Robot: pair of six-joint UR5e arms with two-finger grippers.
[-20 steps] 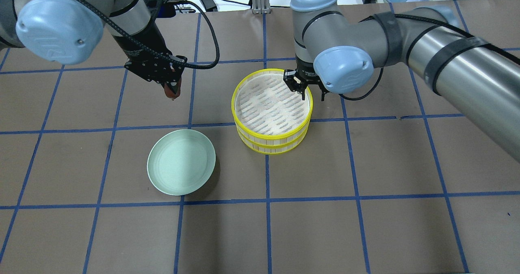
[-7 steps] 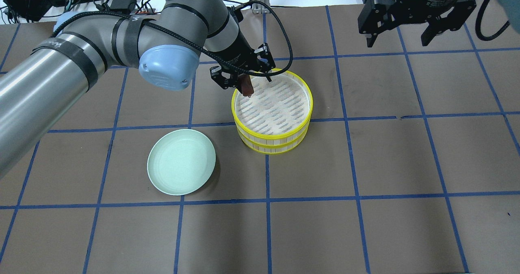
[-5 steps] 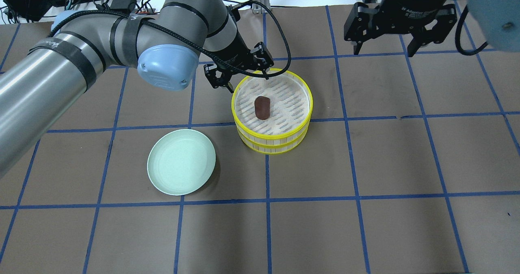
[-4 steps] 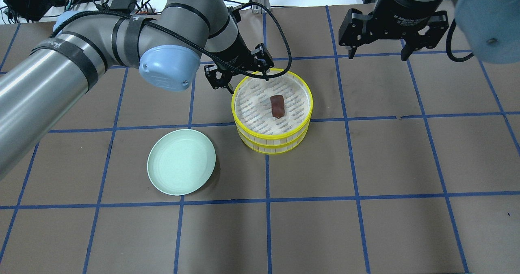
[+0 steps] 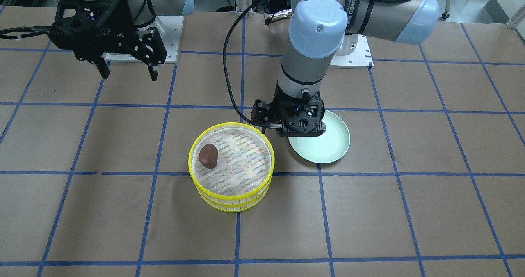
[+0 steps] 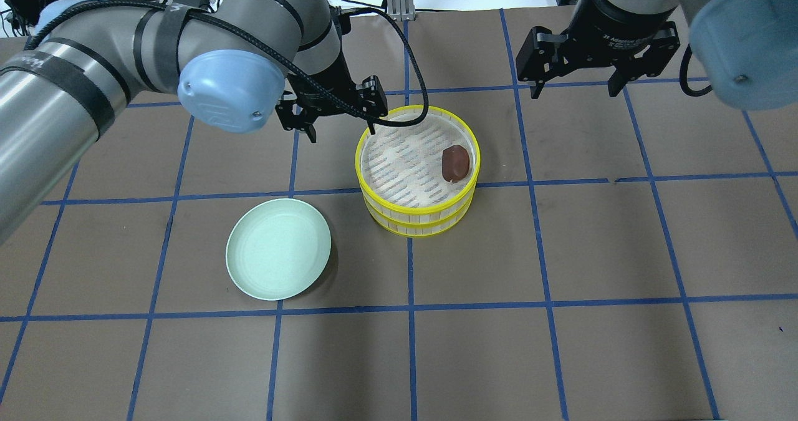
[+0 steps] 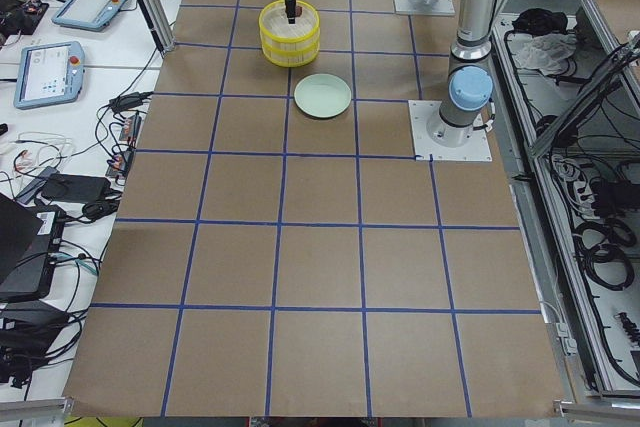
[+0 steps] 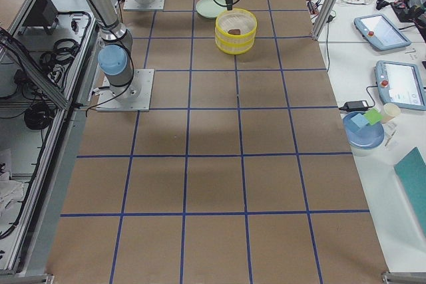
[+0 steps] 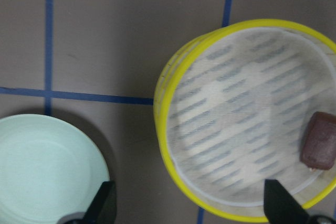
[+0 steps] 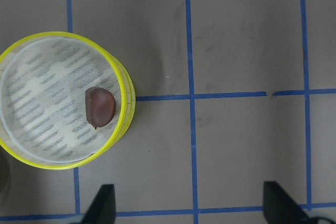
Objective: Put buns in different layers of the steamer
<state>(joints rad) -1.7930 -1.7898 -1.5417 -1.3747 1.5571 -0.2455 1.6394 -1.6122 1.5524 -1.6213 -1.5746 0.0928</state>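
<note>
Brown bun (image 6: 456,163) lies in the top tier of the steamer (image 6: 416,212) near its rim, left pincer (image 6: 341,133) spread empty beside it, right pincer (image 6: 575,90) spread empty well apart

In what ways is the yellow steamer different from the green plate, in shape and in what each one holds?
The steamer is tall, two stacked tiers with yellow rims and slatted sides; the plate is low, smooth and pale green. The steamer carries a dark brown bun on its top floor, close to the rim; the plate carries nothing. Both are round, and they do not touch each other.
</note>
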